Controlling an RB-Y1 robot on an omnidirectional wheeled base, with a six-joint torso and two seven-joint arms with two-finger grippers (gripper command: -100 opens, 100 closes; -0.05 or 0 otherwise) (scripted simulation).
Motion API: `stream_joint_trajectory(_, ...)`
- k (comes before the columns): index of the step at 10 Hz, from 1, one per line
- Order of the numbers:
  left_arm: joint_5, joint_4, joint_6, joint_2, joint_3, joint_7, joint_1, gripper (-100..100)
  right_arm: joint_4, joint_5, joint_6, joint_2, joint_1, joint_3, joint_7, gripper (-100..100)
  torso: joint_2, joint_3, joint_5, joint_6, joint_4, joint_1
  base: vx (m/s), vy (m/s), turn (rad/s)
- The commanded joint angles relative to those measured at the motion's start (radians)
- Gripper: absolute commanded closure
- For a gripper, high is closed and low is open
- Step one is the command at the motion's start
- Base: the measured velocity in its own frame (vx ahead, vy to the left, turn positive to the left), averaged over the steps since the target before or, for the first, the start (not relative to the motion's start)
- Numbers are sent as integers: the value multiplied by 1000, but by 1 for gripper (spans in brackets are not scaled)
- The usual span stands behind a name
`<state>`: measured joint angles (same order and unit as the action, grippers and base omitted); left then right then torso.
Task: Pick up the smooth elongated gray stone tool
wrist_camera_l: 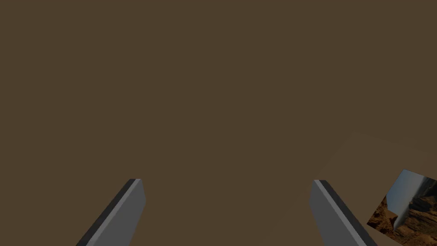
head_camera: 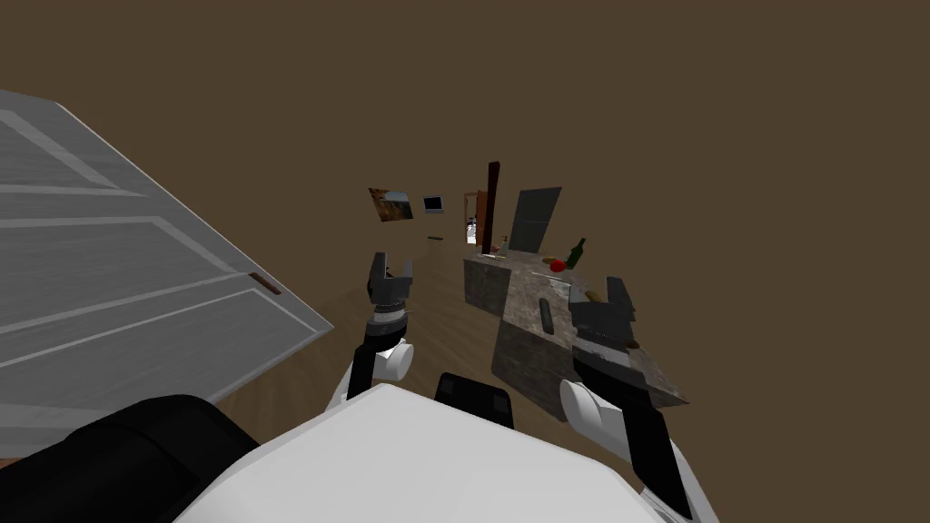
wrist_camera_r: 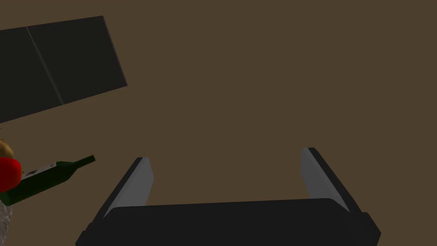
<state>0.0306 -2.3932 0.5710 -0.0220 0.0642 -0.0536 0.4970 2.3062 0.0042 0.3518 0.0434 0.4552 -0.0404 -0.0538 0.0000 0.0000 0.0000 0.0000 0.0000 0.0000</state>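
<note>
The elongated tool (head_camera: 546, 315), dark grey and smooth, lies flat on the mottled grey-brown worktop (head_camera: 525, 283). It sits about halfway along the worktop and nearer the left edge than the right, with its length running roughly along the long sides. The right gripper (head_camera: 600, 292) hangs over the worktop just beside the tool, on the side of the right edge and apart from it. In the right wrist view its two fingers (wrist_camera_r: 143, 179) stand well apart with nothing between them, pointing past the worktop at the brown wall. At the far end of the worktop, near the far right corner, are a red thing (head_camera: 557, 265) and a green bottle (head_camera: 576, 253). Both also show off to one side of the right gripper in its wrist view, with a dark panel (wrist_camera_r: 59, 64) on the wall behind them. The left gripper (head_camera: 391, 270) is raised off the worktop's left edge, over the wooden floor (head_camera: 436, 318) and well apart from the tool. Its fingers (wrist_camera_l: 128, 209) are spread wide and hold nothing. A grey panelled door (head_camera: 136, 272) stands at the far left.
</note>
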Motion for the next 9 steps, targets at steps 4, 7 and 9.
stream_joint_trajectory(4, 0, 0, 0, 0, 0, 0, 0, 0, -15, -53, -46, -110, 20, 19, 67, -100, 7, 4, 1, 0, 1, 6, -86, 75, -32)
stream_joint_trajectory(7, 0, 0, 0, 0, 0, 0, 0, 0, -46, -124, -117, -201, 42, 37, 152, -100, 12, 7, 2, 0, 3, 9, -164, 131, -55)
stream_joint_trajectory(9, 0, 0, 0, 0, 0, 0, 0, 0, -61, -153, -148, -242, 49, 44, 187, -100, 9, 6, 2, 0, 2, 6, -125, 77, 11)
